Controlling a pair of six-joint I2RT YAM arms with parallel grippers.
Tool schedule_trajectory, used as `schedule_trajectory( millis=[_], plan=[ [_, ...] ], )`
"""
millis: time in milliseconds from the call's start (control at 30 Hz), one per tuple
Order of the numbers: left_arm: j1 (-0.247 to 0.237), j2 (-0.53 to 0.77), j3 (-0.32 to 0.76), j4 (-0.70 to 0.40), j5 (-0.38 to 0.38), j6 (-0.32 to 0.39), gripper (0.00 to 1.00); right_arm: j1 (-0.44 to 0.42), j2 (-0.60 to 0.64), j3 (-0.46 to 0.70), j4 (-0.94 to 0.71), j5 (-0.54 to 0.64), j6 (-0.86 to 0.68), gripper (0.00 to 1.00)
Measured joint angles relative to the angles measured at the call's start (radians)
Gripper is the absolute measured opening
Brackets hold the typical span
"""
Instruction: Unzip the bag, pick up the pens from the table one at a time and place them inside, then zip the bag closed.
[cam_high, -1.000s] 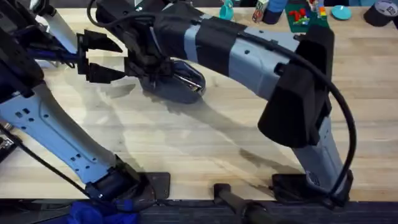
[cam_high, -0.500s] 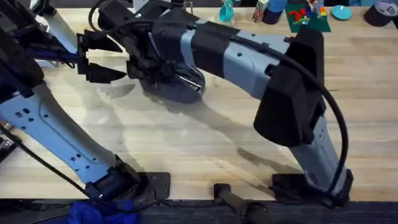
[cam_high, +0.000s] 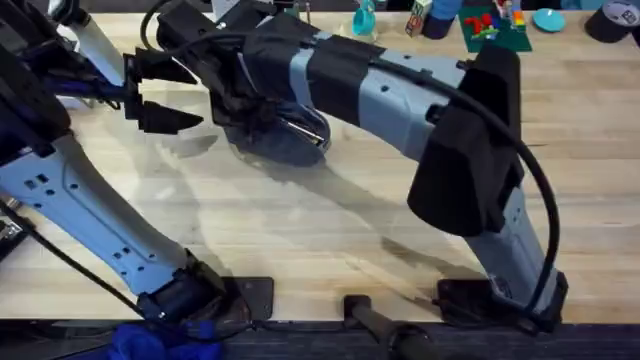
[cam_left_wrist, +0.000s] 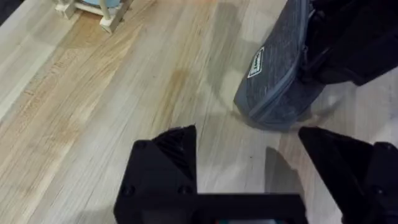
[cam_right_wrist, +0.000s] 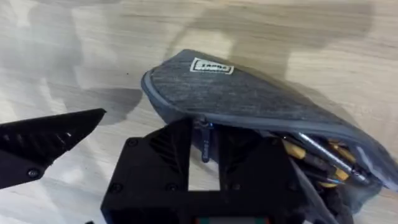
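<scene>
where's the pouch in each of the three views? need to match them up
Overhead: pouch upper middle, partly under the right arm.
Left wrist: pouch upper right, beyond the open left claw.
Right wrist: pouch centre, open at one end, right claw at its zipper.
Shared landmark: the white label near the pouch's closed end, in both wrist views.

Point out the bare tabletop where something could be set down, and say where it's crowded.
Free: the wide stretch of table between the bag and the arm bases, and the right side past the right arm. Crowded: the far left, where the left gripper and right gripper flank the bag, and the cluttered far edge.
</scene>
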Motion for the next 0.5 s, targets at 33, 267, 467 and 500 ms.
schedule_trajectory(
  millis=[33, 267, 467, 500],
  plan=[
    [0.000, 0.000, 0.000, 0.000, 0.000, 0.000, 0.993, 0.000, 0.000, 0.000, 0.000, 0.001, 0.000, 0.248],
    [0.000, 0.000, 0.000, 0.000, 0.000, 0.000, 0.993, 0.000, 0.000, 0.000, 0.000, 0.008, -0.003, 0.107],
    [0.000, 0.000, 0.000, 0.000, 0.000, 0.000, 0.993, 0.000, 0.000, 0.000, 0.003, 0.008, -0.004, 0.037],
    [0.000, 0.000, 0.000, 0.000, 0.000, 0.000, 0.993, 0.000, 0.000, 0.000, 0.003, 0.008, -0.004, 0.035]
  ],
)
